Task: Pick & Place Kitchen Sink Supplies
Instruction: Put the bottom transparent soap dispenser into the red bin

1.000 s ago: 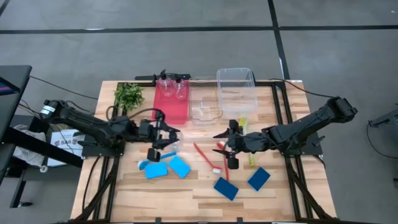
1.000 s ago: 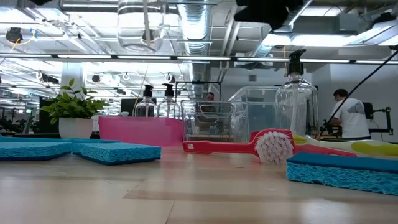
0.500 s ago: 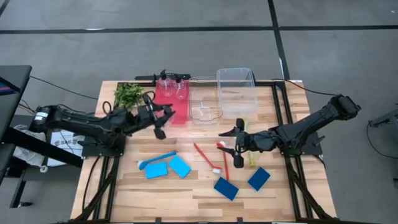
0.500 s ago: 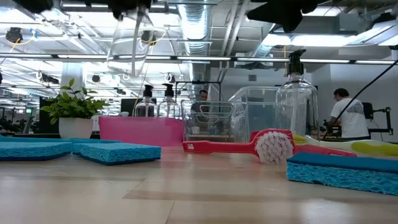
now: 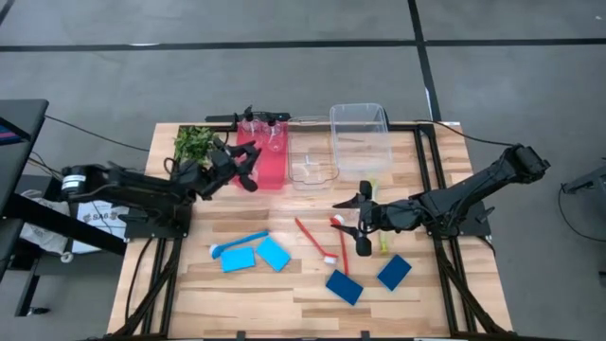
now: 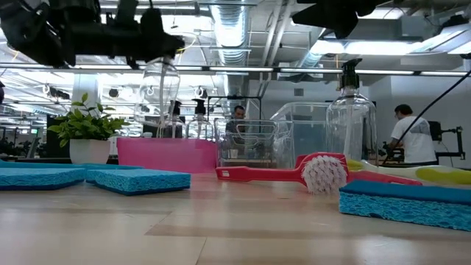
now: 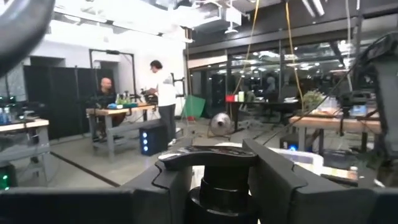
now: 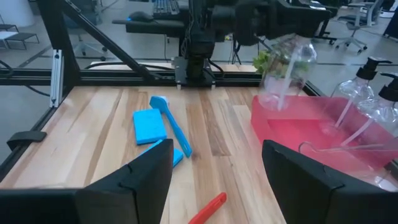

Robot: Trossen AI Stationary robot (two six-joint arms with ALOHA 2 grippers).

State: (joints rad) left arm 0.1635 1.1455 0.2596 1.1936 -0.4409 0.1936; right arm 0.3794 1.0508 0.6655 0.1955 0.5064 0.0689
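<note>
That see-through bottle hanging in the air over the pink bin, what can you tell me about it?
The bottle is small, clear plastic with a black pump top and a thin tube inside. It looks empty. The left gripper holds it by the neck, its fingers shut beside the pump head. It hangs clear of the table, tilted in the right wrist view, above the near end of the pink bin, where two similar bottles already stand.
</note>
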